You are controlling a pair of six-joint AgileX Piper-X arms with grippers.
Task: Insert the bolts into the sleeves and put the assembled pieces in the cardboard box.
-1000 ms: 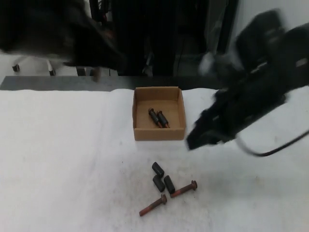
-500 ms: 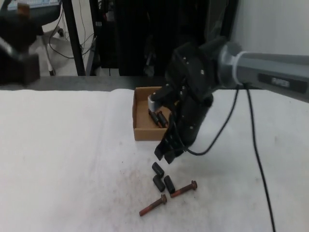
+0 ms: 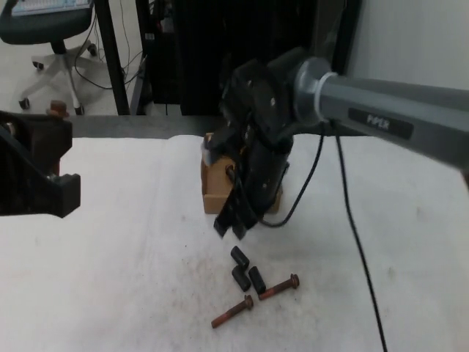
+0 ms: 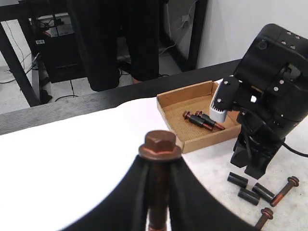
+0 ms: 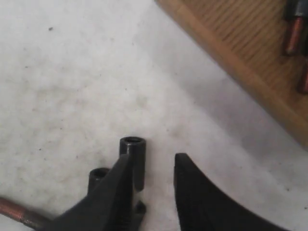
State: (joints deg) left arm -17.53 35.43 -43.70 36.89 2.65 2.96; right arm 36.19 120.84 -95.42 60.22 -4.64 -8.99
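My left gripper (image 4: 159,166) is shut on a copper bolt (image 4: 160,143), held upright with its hex head up, at the bench's left edge (image 3: 57,110). My right gripper (image 5: 153,161) stands open just above three black sleeves (image 3: 247,269) on the white cloth, in front of the cardboard box (image 3: 212,202). The sleeves lie on their sides, clear of the fingers. Two loose bolts (image 3: 278,287) (image 3: 232,312) lie beside the sleeves. Two assembled pieces (image 4: 202,120) rest in the box (image 4: 199,139).
White cloth (image 3: 110,293) covers the bench, with open room to the left and right of the parts. A dark strip (image 3: 132,126) marks the bench's far edge. The right arm's cable (image 3: 352,220) hangs over the cloth. An office chair (image 3: 51,29) stands behind.
The right arm swung in from the right, crossed the box front and came down over the sleeves. The left arm with its bolt dropped into view at the left edge.
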